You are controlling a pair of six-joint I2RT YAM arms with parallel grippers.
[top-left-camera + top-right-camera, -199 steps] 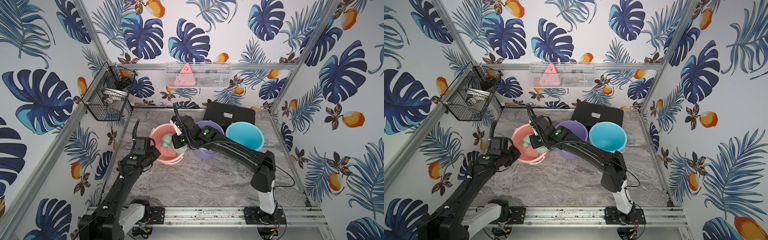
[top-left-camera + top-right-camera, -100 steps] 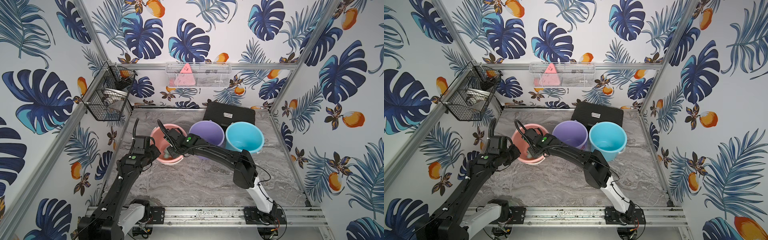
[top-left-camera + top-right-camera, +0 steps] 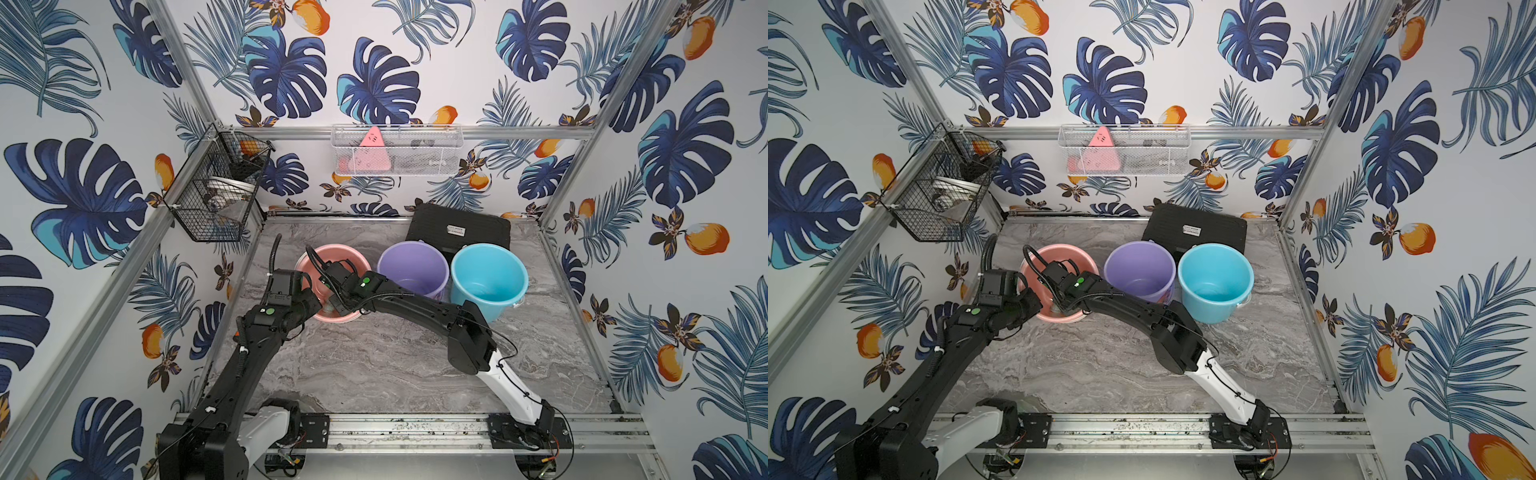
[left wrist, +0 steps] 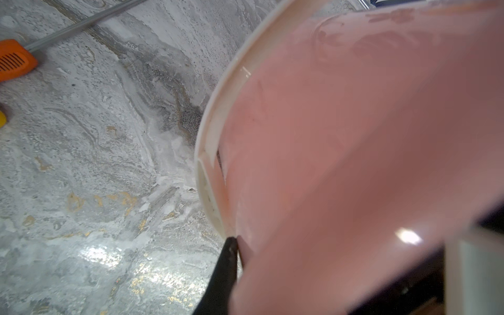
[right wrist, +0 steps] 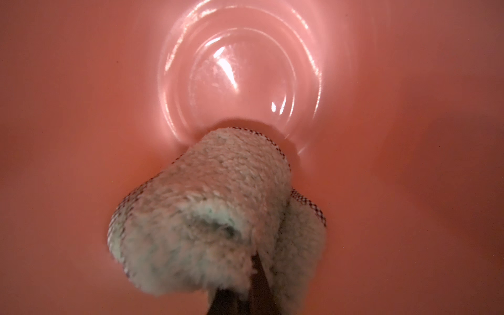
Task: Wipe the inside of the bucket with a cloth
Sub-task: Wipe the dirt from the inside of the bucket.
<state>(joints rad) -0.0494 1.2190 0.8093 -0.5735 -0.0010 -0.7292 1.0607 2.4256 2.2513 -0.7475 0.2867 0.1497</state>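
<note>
The pink bucket stands at the left of the marble table, tipped toward the front. My left gripper is shut on its near rim, one black finger outside the wall; in a top view it sits at the bucket's front left. The right arm reaches into the bucket from the right. My right gripper is shut on the cloth, a fluffy pale grey-green roll pressed on the inner wall just beside the bucket's floor.
A purple bucket and a blue bucket stand right of the pink one, a black case behind them. A black wire basket and a white one hang on the walls. An orange-handled tool lies nearby.
The right gripper with the cloth has swung from the pink bucket's right side, by the purple one, down toward its near wall. The left gripper has kept its hold on the rim.
</note>
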